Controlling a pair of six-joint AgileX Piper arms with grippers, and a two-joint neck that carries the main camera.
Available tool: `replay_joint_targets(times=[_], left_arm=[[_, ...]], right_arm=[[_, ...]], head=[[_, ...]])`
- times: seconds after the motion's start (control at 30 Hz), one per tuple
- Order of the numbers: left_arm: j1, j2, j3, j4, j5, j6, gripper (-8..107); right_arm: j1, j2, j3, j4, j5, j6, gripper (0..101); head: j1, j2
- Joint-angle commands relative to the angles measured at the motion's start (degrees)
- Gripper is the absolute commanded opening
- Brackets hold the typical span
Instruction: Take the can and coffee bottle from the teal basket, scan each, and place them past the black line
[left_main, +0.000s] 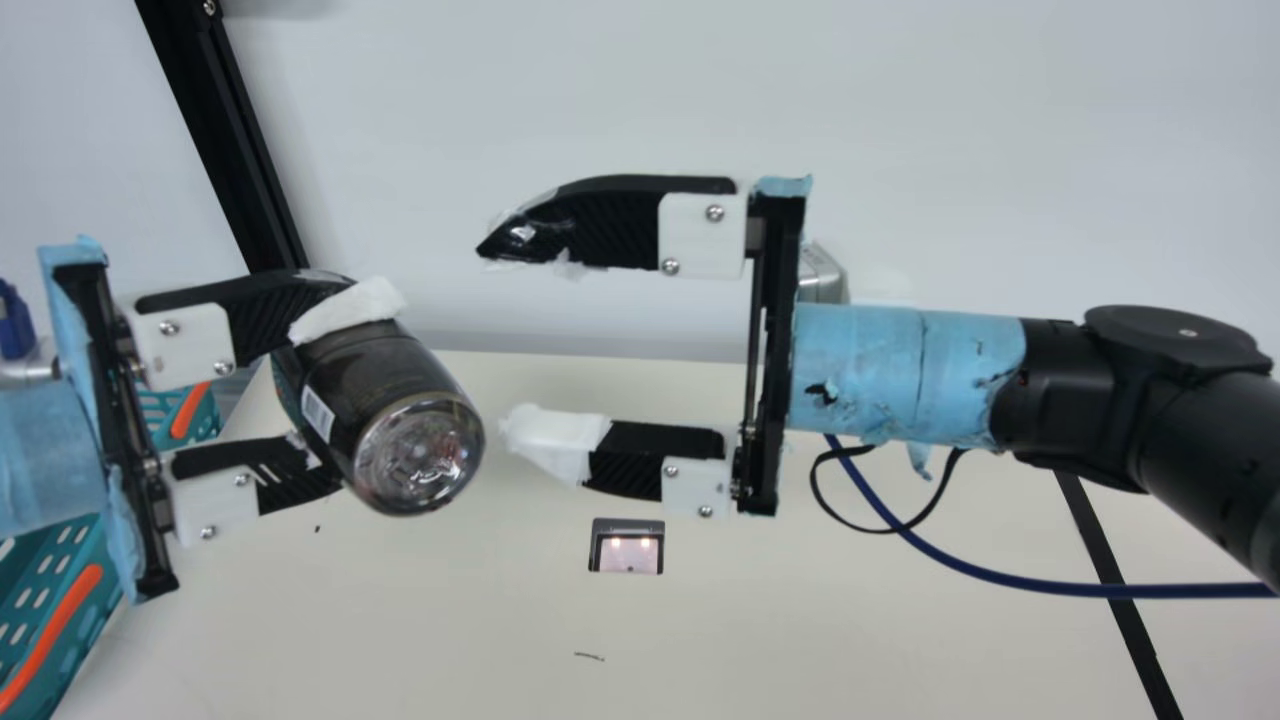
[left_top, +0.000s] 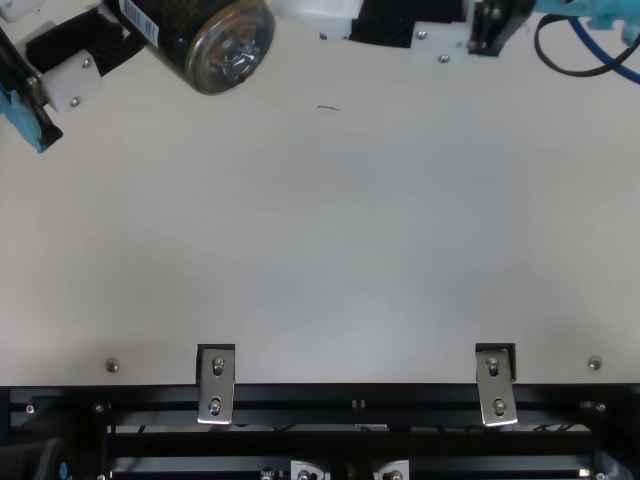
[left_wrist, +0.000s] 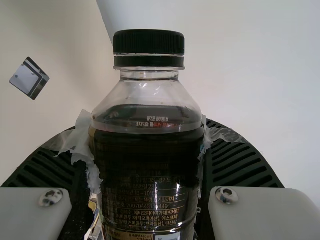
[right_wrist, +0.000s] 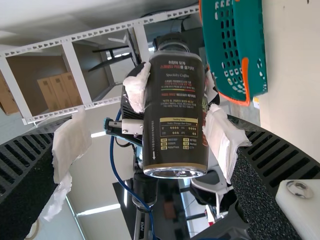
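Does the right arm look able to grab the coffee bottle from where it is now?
Probably yes: the right gripper is open and faces the base of the coffee bottle, with nothing between them. The left gripper holds the bottle, though, so it would likely need to let go.

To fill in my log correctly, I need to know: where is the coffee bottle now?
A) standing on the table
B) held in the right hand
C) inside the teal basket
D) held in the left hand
D: the left hand grips the coffee bottle, while the right hand is open and holds nothing.
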Motion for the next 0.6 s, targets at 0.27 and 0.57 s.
replay_joint_targets(times=[0.27, 0.57], left_arm=[[0.0, 0.0, 0.0, 0.0, 0.0, 0.0, 10], [0.0, 0.0, 0.0, 0.0, 0.0, 0.0, 10]], right_arm=[[4.55, 2.52, -0.85, 0.09, -1.11, 0.65, 101], [6.84, 3.77, -0.83, 0.85, -1.57, 0.74, 101]], head=[[-1.6, -0.19], [-1.6, -0.19]])
